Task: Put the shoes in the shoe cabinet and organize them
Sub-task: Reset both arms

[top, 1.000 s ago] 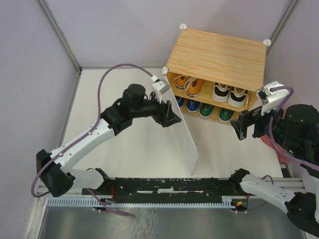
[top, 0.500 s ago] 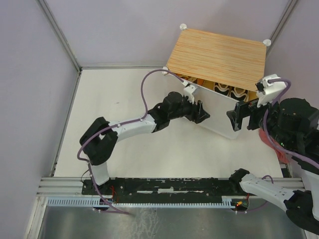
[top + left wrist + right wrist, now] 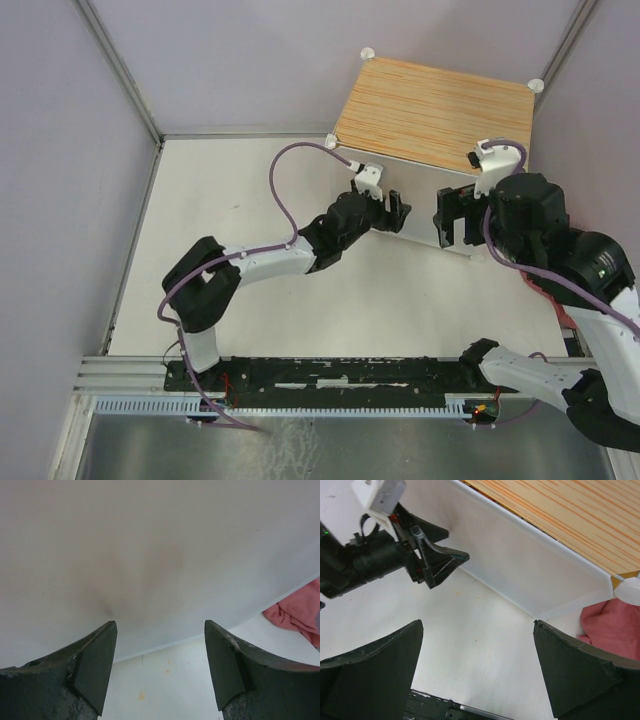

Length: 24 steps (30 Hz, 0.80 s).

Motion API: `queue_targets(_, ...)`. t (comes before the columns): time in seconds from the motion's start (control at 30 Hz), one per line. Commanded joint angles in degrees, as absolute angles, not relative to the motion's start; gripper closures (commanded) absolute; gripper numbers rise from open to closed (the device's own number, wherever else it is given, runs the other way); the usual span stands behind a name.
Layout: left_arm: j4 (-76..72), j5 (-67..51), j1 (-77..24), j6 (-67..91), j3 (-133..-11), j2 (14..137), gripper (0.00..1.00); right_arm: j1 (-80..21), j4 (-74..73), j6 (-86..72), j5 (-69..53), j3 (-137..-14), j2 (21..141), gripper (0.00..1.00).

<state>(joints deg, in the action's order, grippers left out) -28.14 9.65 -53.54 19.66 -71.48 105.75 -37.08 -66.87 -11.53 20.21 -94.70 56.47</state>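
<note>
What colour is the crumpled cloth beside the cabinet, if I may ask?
Pinkish red; the cloth shows best in the right wrist view.

— Where is the shoe cabinet point(image 3: 435, 115)?

— Upper right of the overhead view, standing on the white bench point(image 3: 250, 250), set at a slant to the frame's edges.

— What does it look like?

— A box with a flat top of light wood, striped tan and orange along its length. White round knobs point(image 3: 367, 52) sit at the corners; three show from above.

— And the front?

— The pale door panel point(image 3: 420, 203) stands upright across it, its top edge just under the wooden top. It is plain, smooth and white, and nearly fills the left wrist view.

— The shoes?

— None can be seen; the door hides the inside.
</note>
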Motion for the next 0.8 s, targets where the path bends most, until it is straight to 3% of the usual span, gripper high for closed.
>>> queue_targets(0.0, -32.24, 20.18, -53.80, 16.57, -65.77, 97.32, 0.23, -37.26, -62.37, -13.27, 23.26, -92.85, 56.60, 0.01)
queue_targets(0.13, -32.64, 18.32, -54.08, 16.74, -57.60, 89.56, 0.22, -37.23, -58.49, -14.38, 21.78, -88.80, 55.77, 0.01)
queue_targets(0.43, -17.67, 20.95, -54.71, 16.00, -44.34, 73.07, 0.00, -37.25, -52.65, -23.51, 26.94, -78.60, 57.90, 0.01)
queue_targets(0.77, -4.88, 22.66, -54.70, 14.58, -38.81, 56.10, 0.01, -37.23, -49.30, -26.01, 29.42, -71.20, 56.27, 0.01)
